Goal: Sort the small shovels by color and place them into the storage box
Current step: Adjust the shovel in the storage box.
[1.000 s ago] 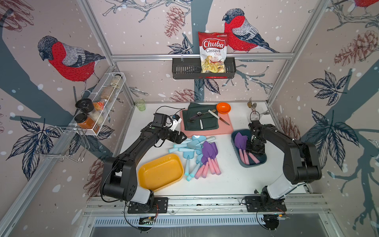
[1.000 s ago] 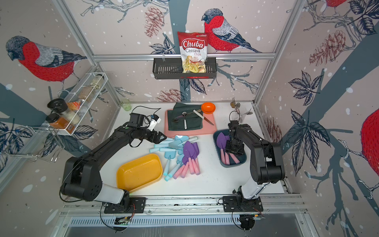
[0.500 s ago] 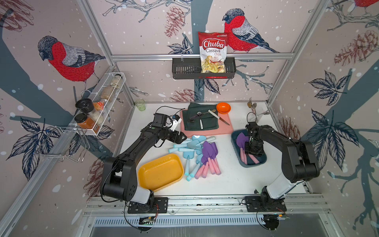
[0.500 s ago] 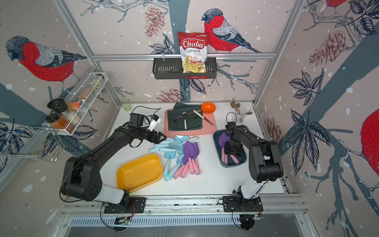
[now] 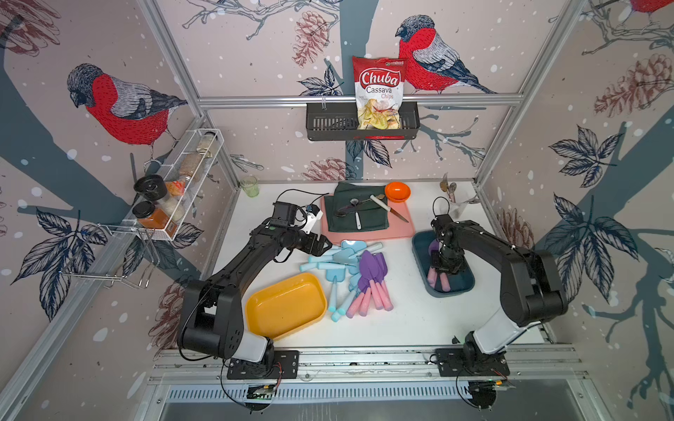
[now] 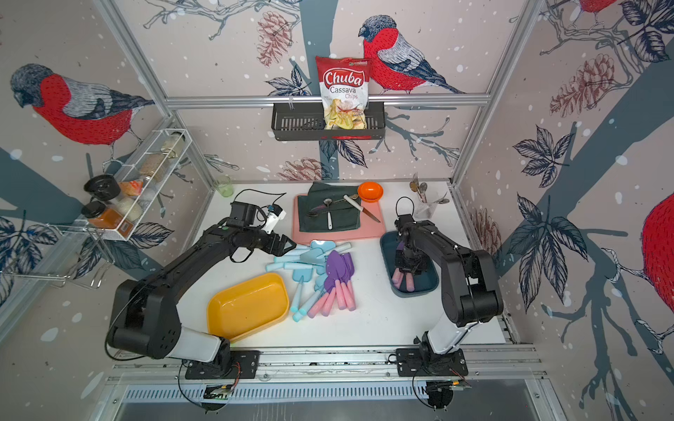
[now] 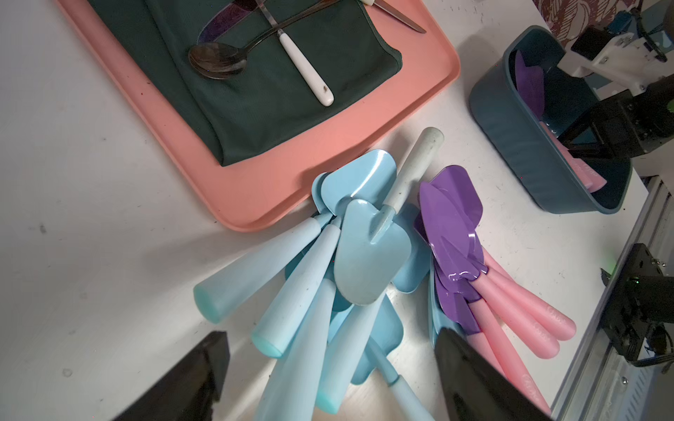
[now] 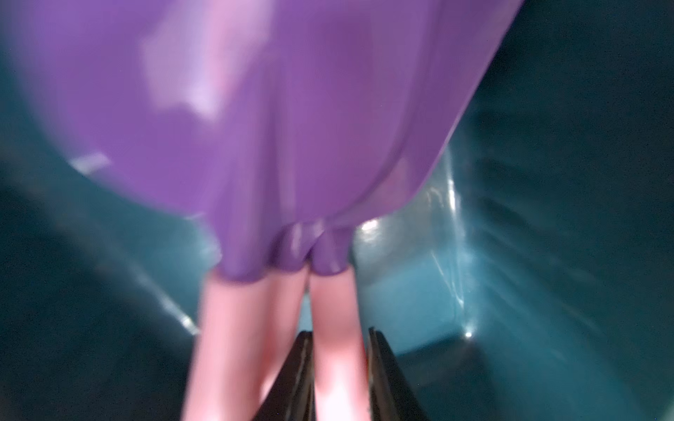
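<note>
Several light blue shovels (image 5: 339,260) and several shovels with purple blades and pink handles (image 5: 372,269) lie piled mid-table in both top views. The left gripper (image 5: 322,243) hovers open at the far left end of the blue ones (image 7: 368,255), with nothing between its fingers. At the right stands a teal storage box (image 5: 452,293) holding purple and pink shovels. The right gripper (image 5: 443,268) is down inside it. In the right wrist view the right gripper (image 8: 339,333) is shut on one pink handle (image 8: 335,302), beside a second handle. A yellow storage box (image 5: 284,306) sits at the front left, holding nothing.
A pink tray (image 5: 368,237) behind the pile carries a dark green cloth, spoons and a white-handled knife. An orange bowl (image 5: 397,191), a green cup (image 5: 250,186) and a cup of spoons (image 5: 452,197) line the back. A wall basket holds a chips bag (image 5: 379,94).
The right gripper's jaws have narrowed onto a pink handle in the teal box, and that arm shifted slightly to the left. The left arm has not moved.
</note>
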Robot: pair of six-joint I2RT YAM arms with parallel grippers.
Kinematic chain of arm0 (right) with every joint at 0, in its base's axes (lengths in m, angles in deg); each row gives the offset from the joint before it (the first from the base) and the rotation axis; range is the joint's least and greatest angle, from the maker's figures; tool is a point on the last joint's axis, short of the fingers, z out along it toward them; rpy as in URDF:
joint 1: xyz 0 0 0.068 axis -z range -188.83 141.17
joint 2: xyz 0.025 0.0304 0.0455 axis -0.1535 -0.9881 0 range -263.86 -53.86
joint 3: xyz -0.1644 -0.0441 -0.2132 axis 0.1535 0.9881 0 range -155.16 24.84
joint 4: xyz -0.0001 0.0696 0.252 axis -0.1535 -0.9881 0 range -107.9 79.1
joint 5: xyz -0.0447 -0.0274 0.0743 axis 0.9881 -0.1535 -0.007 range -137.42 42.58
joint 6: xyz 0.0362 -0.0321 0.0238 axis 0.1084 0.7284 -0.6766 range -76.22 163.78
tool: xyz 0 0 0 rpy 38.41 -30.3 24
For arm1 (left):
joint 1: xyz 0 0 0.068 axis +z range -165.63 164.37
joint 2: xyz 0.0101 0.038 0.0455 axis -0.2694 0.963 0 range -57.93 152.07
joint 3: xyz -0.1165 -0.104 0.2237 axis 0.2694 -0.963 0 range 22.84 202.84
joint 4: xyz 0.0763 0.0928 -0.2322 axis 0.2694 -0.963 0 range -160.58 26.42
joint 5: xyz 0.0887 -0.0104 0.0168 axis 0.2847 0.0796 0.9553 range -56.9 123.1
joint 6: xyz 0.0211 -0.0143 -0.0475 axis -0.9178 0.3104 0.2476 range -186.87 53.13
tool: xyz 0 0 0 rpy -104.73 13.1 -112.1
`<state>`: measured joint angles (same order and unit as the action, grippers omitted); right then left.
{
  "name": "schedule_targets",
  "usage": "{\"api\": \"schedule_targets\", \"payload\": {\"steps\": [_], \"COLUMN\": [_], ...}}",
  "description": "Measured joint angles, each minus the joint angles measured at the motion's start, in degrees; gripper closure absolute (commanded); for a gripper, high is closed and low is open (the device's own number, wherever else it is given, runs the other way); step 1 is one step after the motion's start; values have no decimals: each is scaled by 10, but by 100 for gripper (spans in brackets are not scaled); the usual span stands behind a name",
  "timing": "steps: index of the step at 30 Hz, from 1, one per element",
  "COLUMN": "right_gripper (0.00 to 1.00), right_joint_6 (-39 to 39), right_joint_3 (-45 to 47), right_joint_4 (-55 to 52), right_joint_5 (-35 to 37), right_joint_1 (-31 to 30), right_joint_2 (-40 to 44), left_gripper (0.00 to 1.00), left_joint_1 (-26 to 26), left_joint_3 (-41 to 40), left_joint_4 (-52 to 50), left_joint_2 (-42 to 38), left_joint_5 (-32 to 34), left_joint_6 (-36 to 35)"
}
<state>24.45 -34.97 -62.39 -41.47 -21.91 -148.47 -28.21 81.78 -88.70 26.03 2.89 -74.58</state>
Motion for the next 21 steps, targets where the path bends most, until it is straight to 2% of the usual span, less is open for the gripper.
{"api": "schedule_targets", "payload": {"steps": [10,15,19,21], "right_gripper": [83,84,81,72], "right_joint_6": [-3,-6,-6,-5], "right_joint_3": [-30,-48,-51,-53], "right_joint_4": [-35,-56,-62,-62], "right_joint_5": [7,-4,-5,-4], "right_joint_1": [1,0,1,4], "right_joint_2": [30,33,18,2], "left_gripper": [8,8,8,8], "left_joint_1": [0,0,0,0], "left_joint_3": [0,0,0,0], "left_joint_4": [0,0,0,0], "left_joint_2": [0,0,0,0], "left_joint_5": [0,0,-1,-2], "left_joint_6": [0,0,0,0]}}
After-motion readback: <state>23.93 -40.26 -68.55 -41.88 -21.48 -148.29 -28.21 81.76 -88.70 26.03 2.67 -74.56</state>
